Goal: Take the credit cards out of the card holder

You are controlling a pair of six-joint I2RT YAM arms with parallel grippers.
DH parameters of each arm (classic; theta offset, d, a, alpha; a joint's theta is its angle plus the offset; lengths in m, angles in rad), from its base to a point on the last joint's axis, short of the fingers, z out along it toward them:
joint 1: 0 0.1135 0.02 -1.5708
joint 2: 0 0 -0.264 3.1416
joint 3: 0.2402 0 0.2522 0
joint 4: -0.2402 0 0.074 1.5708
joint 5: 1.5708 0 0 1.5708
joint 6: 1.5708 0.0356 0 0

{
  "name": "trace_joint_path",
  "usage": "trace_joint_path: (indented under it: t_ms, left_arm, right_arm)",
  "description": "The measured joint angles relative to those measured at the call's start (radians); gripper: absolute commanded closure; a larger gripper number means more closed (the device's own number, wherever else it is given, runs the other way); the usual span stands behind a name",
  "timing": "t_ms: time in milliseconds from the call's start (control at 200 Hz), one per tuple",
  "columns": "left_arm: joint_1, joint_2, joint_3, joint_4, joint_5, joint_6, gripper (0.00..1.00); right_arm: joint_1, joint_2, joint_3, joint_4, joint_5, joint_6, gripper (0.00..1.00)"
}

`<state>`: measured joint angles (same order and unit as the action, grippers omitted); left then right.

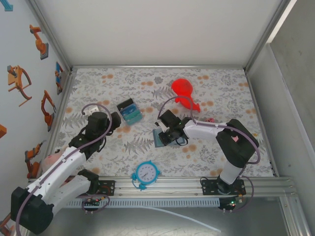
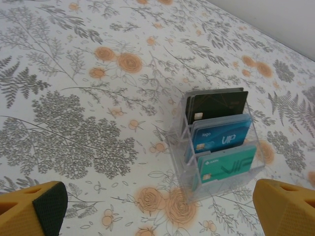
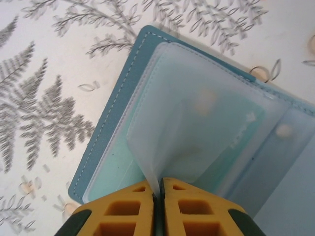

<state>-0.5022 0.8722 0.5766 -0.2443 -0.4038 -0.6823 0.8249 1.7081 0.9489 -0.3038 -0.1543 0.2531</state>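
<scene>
The card holder (image 3: pixel 106 118) lies open near the middle of the floral-print worktop (image 1: pixel 206 88). The right claw (image 3: pixel 158 194) is pinched on 1 translucent sleeve (image 3: pixel 197 108), with a teal card (image 3: pixel 236 130) dimly visible inside. Pulling could lift the whole holder or tear the sleeve, since nothing pins it down. The left claw (image 1: pixel 116 121) gapes wide, well apart, near a clear card rack (image 2: pixel 178 147). White walls enclose the worktop.
</scene>
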Motion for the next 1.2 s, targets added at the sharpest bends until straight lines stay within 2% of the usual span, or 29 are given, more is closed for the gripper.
trace_joint_path:
  t_ms: [55,155,290,721,1197]
  left_arm:
    - [-0.024,0.01,0.0,0.013,-0.007,-0.002,0.03]
    - [-0.063,0.037,0.006,0.027,-0.023,-0.003,0.03]
    - [-0.101,0.09,0.038,0.04,-0.042,-0.002,0.03]
    - [-0.184,0.215,0.145,0.05,-0.099,0.013,0.03]
    - [-0.259,0.323,0.224,0.049,-0.123,0.059,0.03]
  right_arm:
    - [0.0,-0.015,-0.012,0.0,-0.011,-0.001,0.89]
    - [0.0,-0.04,-0.031,0.0,-0.011,0.0,0.75]
    - [0.0,-0.06,-0.04,-0.002,0.031,0.021,0.66]
    - [0.0,-0.125,-0.064,-0.005,0.201,0.092,0.66]
    - [-0.057,-0.216,-0.152,-0.006,0.27,0.143,0.7]
